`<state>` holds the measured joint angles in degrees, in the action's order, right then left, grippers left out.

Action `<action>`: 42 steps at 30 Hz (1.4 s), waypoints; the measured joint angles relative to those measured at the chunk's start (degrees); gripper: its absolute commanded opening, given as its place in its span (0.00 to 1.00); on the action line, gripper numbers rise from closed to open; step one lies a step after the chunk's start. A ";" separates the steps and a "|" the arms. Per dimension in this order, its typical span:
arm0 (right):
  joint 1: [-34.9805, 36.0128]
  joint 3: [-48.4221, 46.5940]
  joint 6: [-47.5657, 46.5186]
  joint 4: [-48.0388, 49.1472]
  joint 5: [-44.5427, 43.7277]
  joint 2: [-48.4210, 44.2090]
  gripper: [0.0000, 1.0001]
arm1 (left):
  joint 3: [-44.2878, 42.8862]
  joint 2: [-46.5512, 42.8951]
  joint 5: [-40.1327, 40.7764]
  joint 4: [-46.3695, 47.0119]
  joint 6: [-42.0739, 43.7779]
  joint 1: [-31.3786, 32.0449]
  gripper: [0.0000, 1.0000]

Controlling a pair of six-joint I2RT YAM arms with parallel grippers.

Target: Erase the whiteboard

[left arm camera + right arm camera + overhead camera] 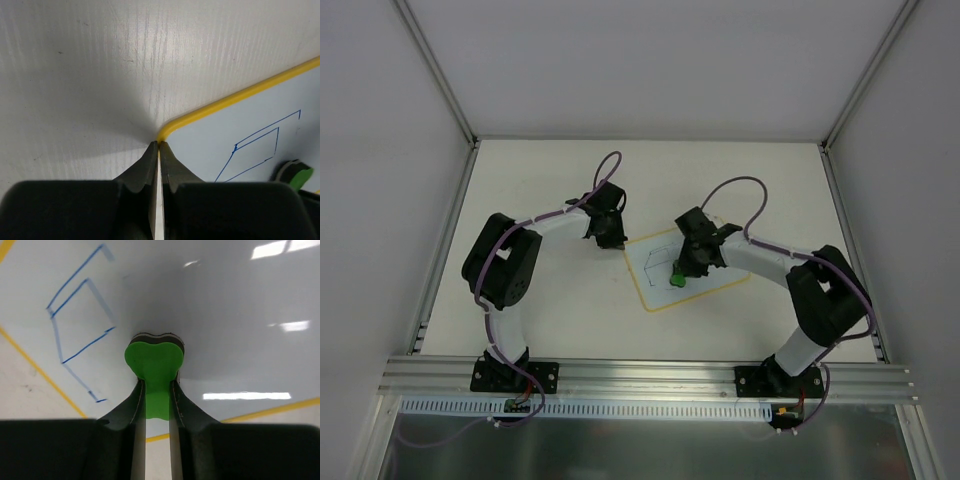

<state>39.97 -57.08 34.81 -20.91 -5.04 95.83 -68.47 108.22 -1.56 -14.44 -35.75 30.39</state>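
Clenches eraser (pixel 152 357) in right gripper (pixel 156 385) on whiteboard (pixel 225 290), shut left gripper (pixel 158 144) at its corner. Risks shoving it askew through weak bracing.

Left hand (pixel 158 144) closed, right hand (pixel 158 384) clamped

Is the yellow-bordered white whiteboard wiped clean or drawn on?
Drawn on: blue marker lines show on the whiteboard, beside the green eraser block.

The middle of the whiteboard (pixel 660 284) is being occupied by the right gripper (pixel 156 385), clamped on a green eraser (pixel 152 360). Its left corner is being blocked by the closed left gripper (pixel 158 145). Room is being left over the table (pixel 550 190) beyond its far edge.
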 measured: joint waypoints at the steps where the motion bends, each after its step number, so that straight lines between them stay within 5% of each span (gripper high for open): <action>1: -1.92 1.42 -0.17 -0.83 -0.63 -1.51 0.00 | 0.02 -0.02 -0.07 -0.04 -0.11 0.00 0.00; 8: -4.63 3.48 -1.92 -3.76 -2.97 -4.04 0.00 | 0.48 -0.35 -0.59 -0.35 -0.90 -0.07 0.00; 23: 10.29 -7.21 -1.29 -5.53 0.81 5.42 0.00 | 0.50 -0.46 -0.87 -0.87 -1.36 -0.13 0.00; 35: -6.03 -7.23 -4.33 -6.95 -3.43 4.63 0.00 | 1.42 -1.07 -1.09 -0.50 -1.31 -0.46 0.00; 42: -10.03 -18.34 -9.09 -13.86 -7.04 12.63 0.00 | 1.86 -1.51 -1.18 -0.83 -1.20 -0.46 0.00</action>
<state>29.93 -75.42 25.71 -34.76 -12.08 108.47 -66.61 106.72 -2.74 -15.27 -36.95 29.93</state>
